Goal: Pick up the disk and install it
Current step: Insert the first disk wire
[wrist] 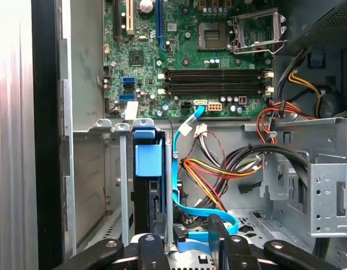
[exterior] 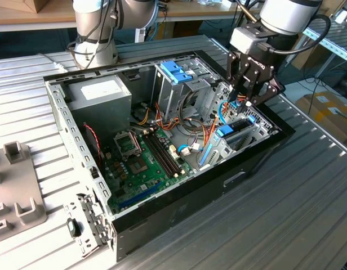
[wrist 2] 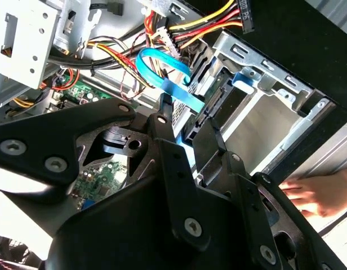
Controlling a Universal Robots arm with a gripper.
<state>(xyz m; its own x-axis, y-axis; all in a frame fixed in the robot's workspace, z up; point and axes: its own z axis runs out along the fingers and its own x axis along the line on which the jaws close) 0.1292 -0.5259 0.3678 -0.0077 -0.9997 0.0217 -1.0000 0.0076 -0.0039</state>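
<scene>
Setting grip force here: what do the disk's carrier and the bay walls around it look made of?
The disk's carrier looks like light-blue moulded plastic, matte and evenly coloured. The bay walls look like bare grey sheet metal with a dull sheen, folded tabs and thin edges; whether steel or aluminium, I cannot tell.

Desk: ribbed metal desk [exterior: 308, 214] spanning the scene
Back: wooden bench [exterior: 21, 19] running across
Exterior view's right: cardboard box [exterior: 325, 109] sitting

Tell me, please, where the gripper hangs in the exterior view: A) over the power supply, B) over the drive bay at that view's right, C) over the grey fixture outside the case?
B: the gripper hangs over the drive bay at the exterior view's right of the case.
</scene>
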